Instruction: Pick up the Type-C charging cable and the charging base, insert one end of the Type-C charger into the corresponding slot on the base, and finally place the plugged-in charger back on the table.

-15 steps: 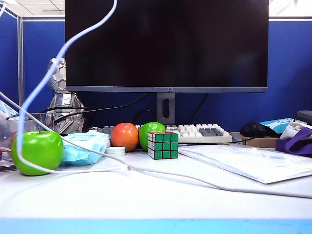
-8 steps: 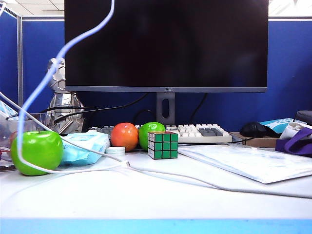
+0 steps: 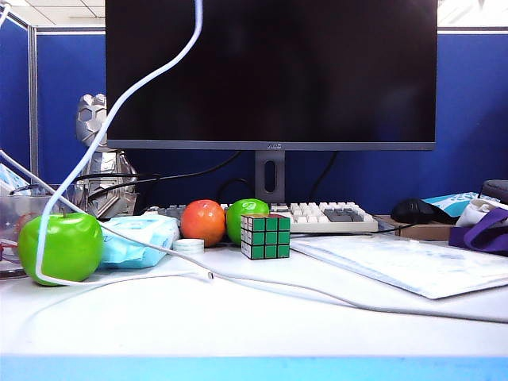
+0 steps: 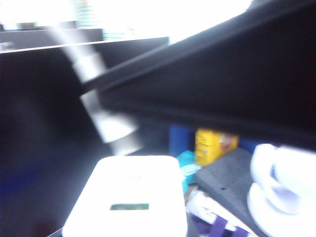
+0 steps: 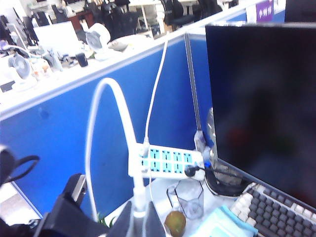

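On the left, the Type-C charging cable [image 3: 103, 139] loops on the table [image 3: 262, 325] past the green apple [image 3: 60, 248] at about 8 o'clock of the exterior view, then climbs to leave the frame near 11 o'clock. Its free end lies on the table near the light-blue tissue pack [image 3: 139, 238], ahead of the Rubik's cube [image 3: 265, 236].

Neither arm shows in the exterior view. In the left wrist view, the charging base [image 4: 129, 200] sits close under the camera at 6 o'clock with its slot facing outward. It looks held by the left gripper, which stands about a quarter open. In the right wrist view, the right gripper [image 5: 138, 217] at 6 o'clock is pinched narrow on the plug near its cable end.

Risk: the plug appears blurred and tilted before the base, so a skewed approach could miss the slot, and the trailing loop might snag the apple and drag it.

Against a second ago, the raised strand leans more rightward at the top and hangs straighter.
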